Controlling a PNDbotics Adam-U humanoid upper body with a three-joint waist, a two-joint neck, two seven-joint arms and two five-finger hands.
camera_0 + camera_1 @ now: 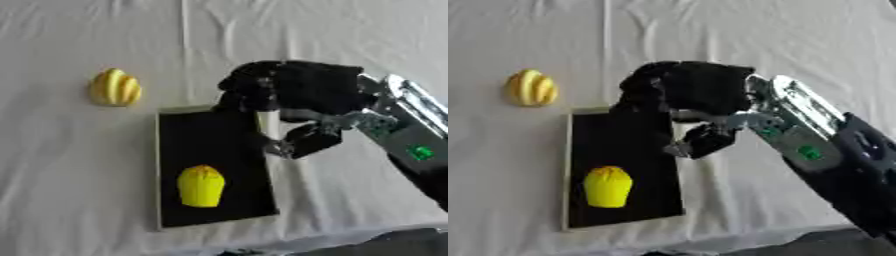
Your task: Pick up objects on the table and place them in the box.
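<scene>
A shallow black box (175,150) with a pale rim lies on the white cloth. Inside it, near the front, sits a yellow ribbed object (201,186). A second yellow ribbed object (115,87), rounder and striped, rests on the cloth beyond the box's far left corner. My right hand (306,92) hovers over the box's far right corner, its fingers (249,95) drooping toward the rim and its thumb (306,140) held apart below. Nothing shows between them. My left hand is out of sight.
Wrinkled white cloth (79,200) covers the whole table. My right forearm (807,135) runs from the right edge down to the lower right corner. A dark part of my body (385,245) shows along the bottom edge.
</scene>
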